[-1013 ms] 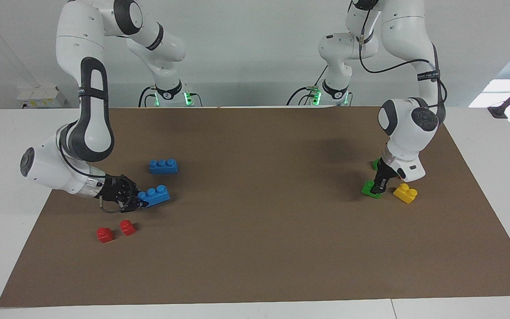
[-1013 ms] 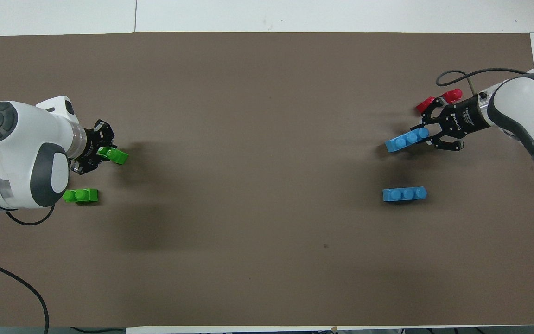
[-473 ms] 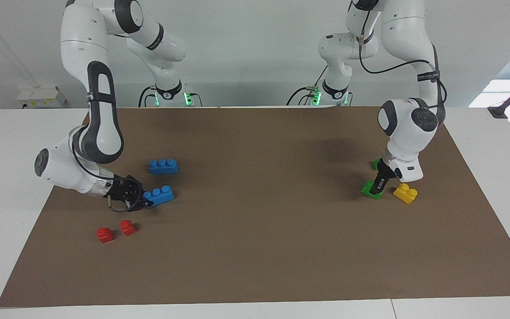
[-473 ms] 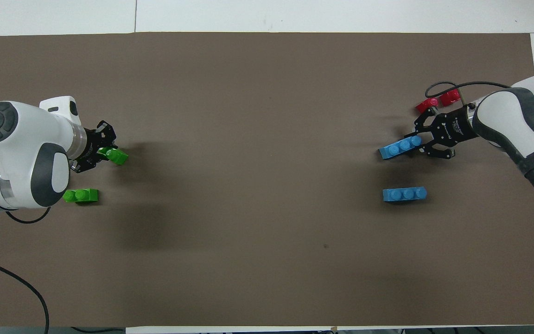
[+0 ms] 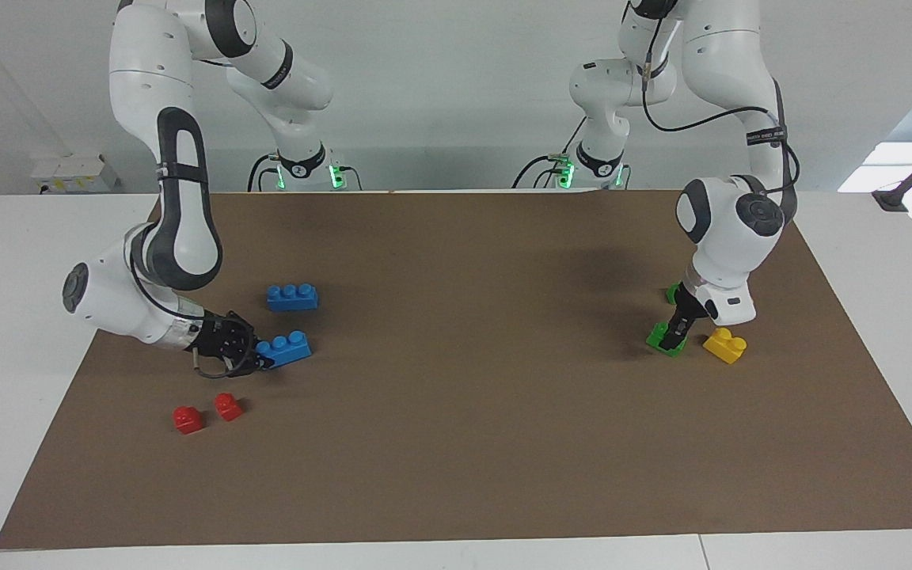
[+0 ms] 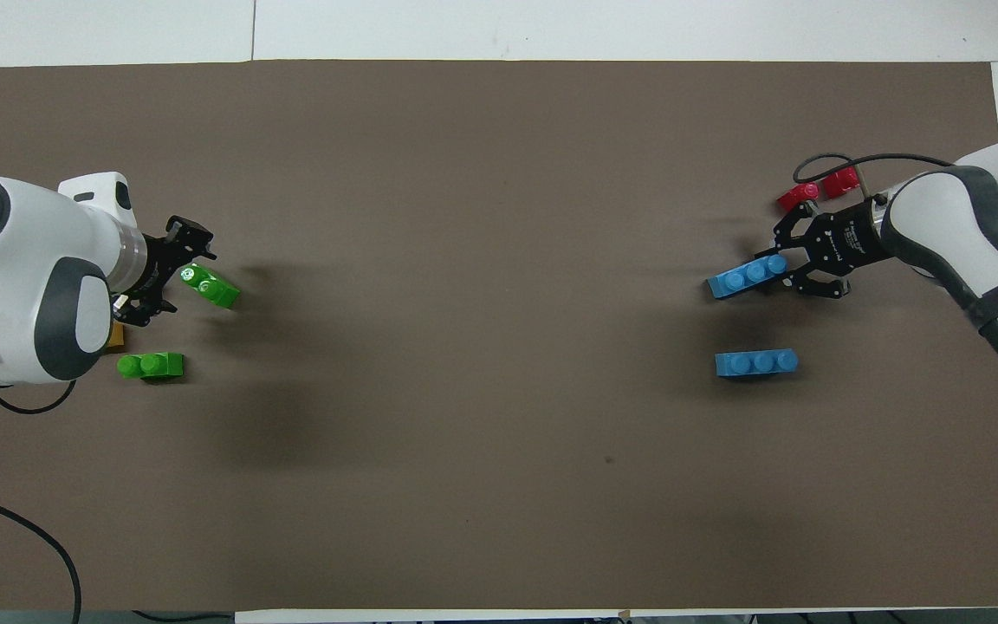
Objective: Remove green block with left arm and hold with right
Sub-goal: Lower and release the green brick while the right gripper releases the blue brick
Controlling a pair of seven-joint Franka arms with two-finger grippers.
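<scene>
A green block [image 6: 211, 288] [image 5: 664, 340] lies on the brown mat [image 6: 482, 260] near the left arm's end. My left gripper [image 6: 177, 282] [image 5: 674, 332] is low at the block's end, open, with one stud showing free between its fingers. A second green block [image 6: 151, 366] [image 5: 671, 293] lies nearer to the robots, half hidden by the left arm in the facing view. At the right arm's end, my right gripper [image 6: 789, 264] [image 5: 260, 358] is low over the mat, shut on one end of a blue brick [image 6: 746, 277] [image 5: 286, 348].
A second blue brick [image 6: 756, 362] [image 5: 291, 297] lies nearer to the robots than the held one. Two red blocks [image 6: 798, 196] [image 5: 187, 419] sit farther out beside the right gripper. A yellow brick [image 5: 725, 345] lies beside the green block.
The left gripper has let go of the green block and drawn back a little; the block stayed put. The right gripper shifted the blue brick slightly toward the table's middle, then held still.
</scene>
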